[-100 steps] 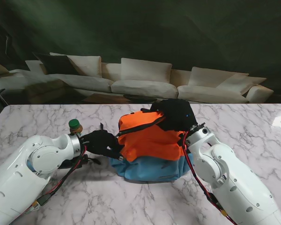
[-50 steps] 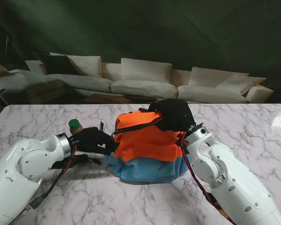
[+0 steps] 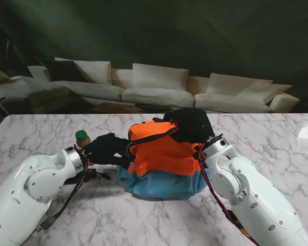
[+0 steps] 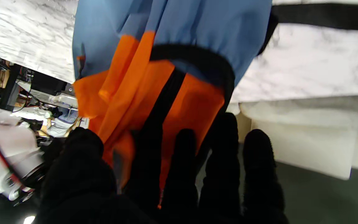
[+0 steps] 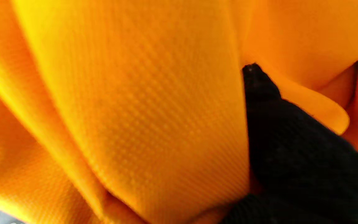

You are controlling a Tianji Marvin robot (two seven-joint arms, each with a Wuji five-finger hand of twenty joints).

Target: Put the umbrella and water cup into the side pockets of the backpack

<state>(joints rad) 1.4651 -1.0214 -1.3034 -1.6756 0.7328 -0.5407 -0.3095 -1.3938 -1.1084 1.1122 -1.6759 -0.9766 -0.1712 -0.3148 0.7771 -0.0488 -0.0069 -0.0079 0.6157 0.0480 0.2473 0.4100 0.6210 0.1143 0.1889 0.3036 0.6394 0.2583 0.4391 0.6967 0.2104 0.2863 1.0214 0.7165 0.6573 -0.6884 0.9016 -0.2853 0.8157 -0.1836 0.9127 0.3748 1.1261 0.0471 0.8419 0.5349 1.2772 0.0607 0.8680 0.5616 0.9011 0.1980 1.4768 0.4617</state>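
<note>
Two black-gloved hands are at the backpack (image 3: 161, 161), an orange-and-blue bag sitting slumped on the marble table (image 3: 36, 133). On the backpack's left side, the left hand (image 3: 107, 148) presses against the orange cloth beside a black strap (image 4: 163, 102); its fingers (image 4: 219, 161) lie spread along the fabric, and I cannot tell whether they pinch anything. At the backpack's top right, the right hand (image 3: 191, 125) rests on the orange upper part, and its wrist view shows only orange cloth with one finger (image 5: 259, 84) pushed into a fold, so its grip cannot be judged. Just left of the backpack, behind the left hand, the water cup (image 3: 82, 138) with a green cap stands on the table.
</note>
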